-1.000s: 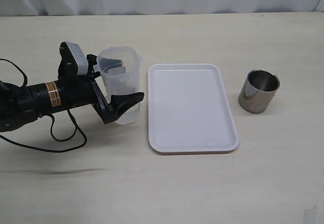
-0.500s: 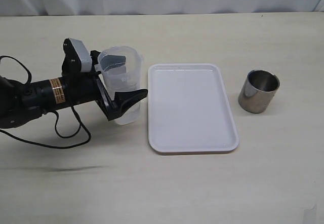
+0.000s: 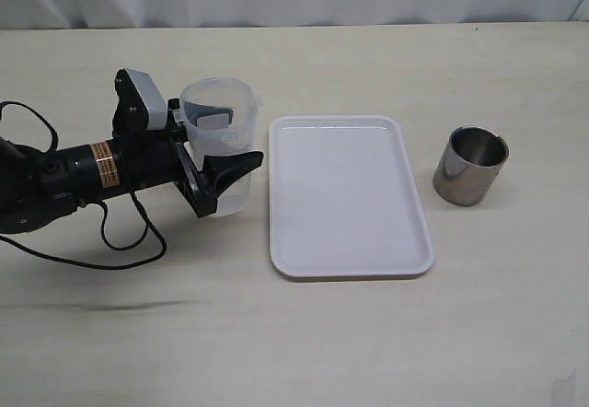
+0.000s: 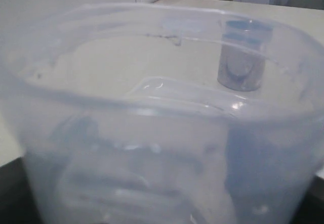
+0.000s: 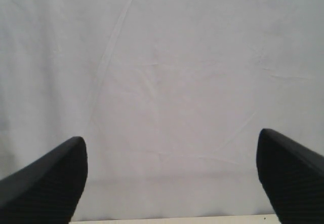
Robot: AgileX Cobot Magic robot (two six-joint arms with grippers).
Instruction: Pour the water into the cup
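Findings as observed. The left gripper (image 3: 237, 140) lay low and level over the pale wooden tabletop (image 3: 294, 333), reaching in from the left of the exterior view. Its jaws stood on either side of the translucent plastic measuring beaker (image 3: 216, 142). The near finger (image 3: 225, 175) lay against the beaker's front wall, and the far finger showed dimly through the plastic. The jaws pinched the beaker.

The beaker stood upright on the tabletop, just beside the left edge of the white rectangular plastic tray (image 3: 350, 195). In the left wrist view the beaker (image 4: 152, 158) filled the frame, blurred. The water could not be made out with any certainty in either view.

The short shiny stainless-steel cup (image 3: 470, 166) stood upright on the tabletop to the right of the tray, well apart from the beaker. It was also visible through the beaker's wall (image 4: 242, 57).

The right gripper (image 5: 171, 138) appeared only in its own wrist view. Its jaws were spread wide with nothing between them, facing a white cloth backdrop (image 5: 162, 57).
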